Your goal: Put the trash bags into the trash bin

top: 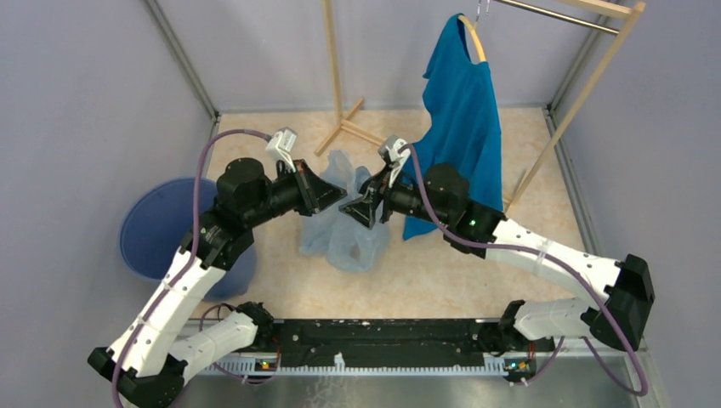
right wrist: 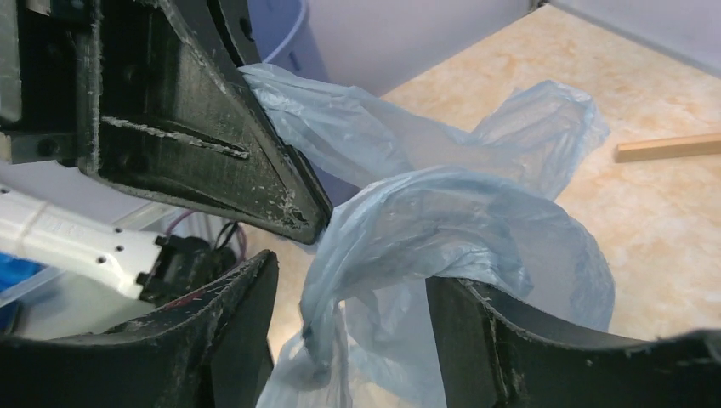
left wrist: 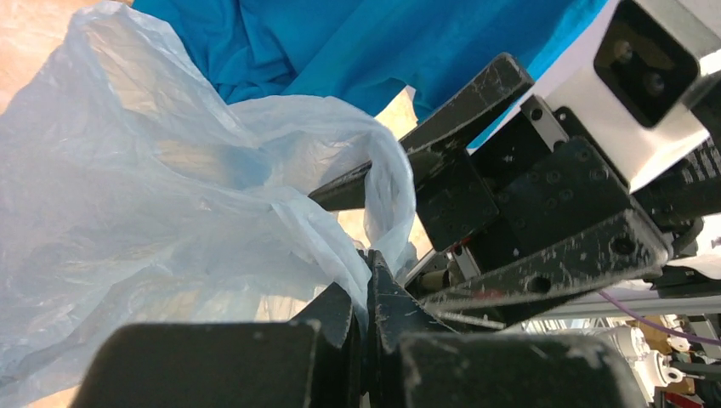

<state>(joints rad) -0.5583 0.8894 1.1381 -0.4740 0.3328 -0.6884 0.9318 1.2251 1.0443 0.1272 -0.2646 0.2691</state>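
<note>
Left jaws clamp the trash bag (left wrist: 170,195) (right jaws apart around it), its length hanging downward.

The trash bin (top: 153,225) stood at the left edge of the surface (top: 442,272), partly under the left arm (top: 183,285) and well apart from the trash bag (top: 344,242), which sat about the middle of the surface. The left gripper (top: 334,195) and the right gripper (top: 354,209) met tip to tip over the bag, one from either side. Behind and to the right, a T-shirt (top: 463,127) hung from a rack (top: 340,85) standing along the back edge, its hem just behind the right arm (top: 527,251).
</note>
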